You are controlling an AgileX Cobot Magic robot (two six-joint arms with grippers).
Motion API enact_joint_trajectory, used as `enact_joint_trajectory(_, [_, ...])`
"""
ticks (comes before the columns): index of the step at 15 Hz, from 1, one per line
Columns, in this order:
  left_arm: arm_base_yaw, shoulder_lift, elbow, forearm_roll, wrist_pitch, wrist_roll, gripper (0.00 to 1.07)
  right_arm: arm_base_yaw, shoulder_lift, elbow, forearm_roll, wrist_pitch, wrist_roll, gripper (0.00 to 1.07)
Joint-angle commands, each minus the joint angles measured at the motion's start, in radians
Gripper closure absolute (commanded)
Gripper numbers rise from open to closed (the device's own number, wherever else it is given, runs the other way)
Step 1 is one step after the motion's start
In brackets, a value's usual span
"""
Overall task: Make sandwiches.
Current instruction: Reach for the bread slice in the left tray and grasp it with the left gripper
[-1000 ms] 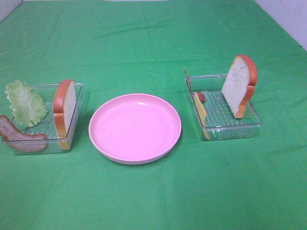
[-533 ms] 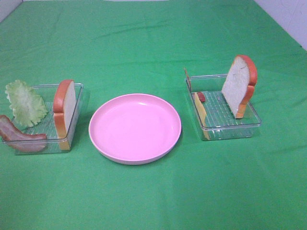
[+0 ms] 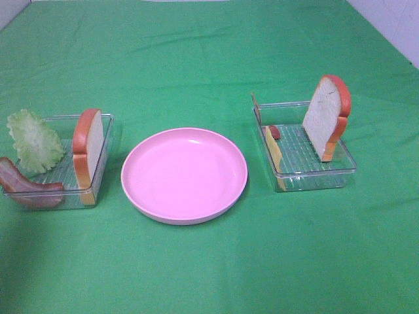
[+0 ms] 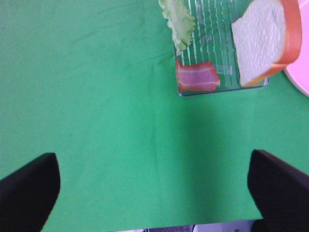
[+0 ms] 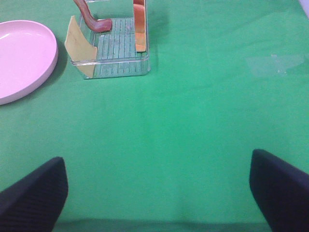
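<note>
1. Left fingers (image 4: 34, 186): spread wide with nothing between them, held above the green surface (image 4: 106, 121), wrist tilted down and forward.
2. Right fingers (image 5: 277, 186): likewise spread and empty, over bare cloth. Neither arm shows in the high view.
3. Well ahead of the left fingers: left tray (image 4: 223, 88), with left bacon strip (image 4: 198, 77) nearest the tips, lettuce leaf (image 4: 178, 19) beyond it, and left bread slice (image 4: 263, 41) upright on edge.
4. Well ahead of the right fingers: right tray (image 5: 120, 67), with cheese (image 5: 79, 48) leaning at one end, right bacon strip (image 5: 91, 19), and right bread slice (image 5: 139, 24) upright.
5. Pink plate (image 3: 184, 173): bare, between the trays; no sandwich begun.
6. Step judged: first bread slice to the plate as base. Descend over an upright slice, pinch across its flat faces, lift clear of the tray wall, and lay it flat mid-plate.
</note>
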Motion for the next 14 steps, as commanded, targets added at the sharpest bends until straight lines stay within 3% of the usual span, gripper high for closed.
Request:
enact_joint_trajectory(1, [-0.005,0.131,-0.094,-0.051,0.102,0.004,0.06,-0.001,-0.025,0.002,0.000,-0.004,-0.010,0.09])
enact_joint_trajectory(4, [-0.049,0.293,-0.225,-0.125,0.102,-0.006,0.06,-0.001,-0.025,0.002,0.000,-0.004,-0.010,0.09])
enact_joint_trajectory(7, [-0.197,0.429,-0.299,-0.091,0.102,-0.134,0.06,-0.001,-0.025,0.002,0.000,-0.004,-0.010,0.09])
enact_joint_trajectory(11, [-0.330,0.564,-0.315,-0.091,0.102,-0.224,0.06,-0.001,-0.025,0.002,0.000,-0.004,-0.010,0.09])
enact_joint_trajectory(14, [-0.373,0.640,-0.316,-0.074,0.075,-0.253,0.06,-0.001,-0.025,0.002,0.000,-0.004,-0.010,0.09])
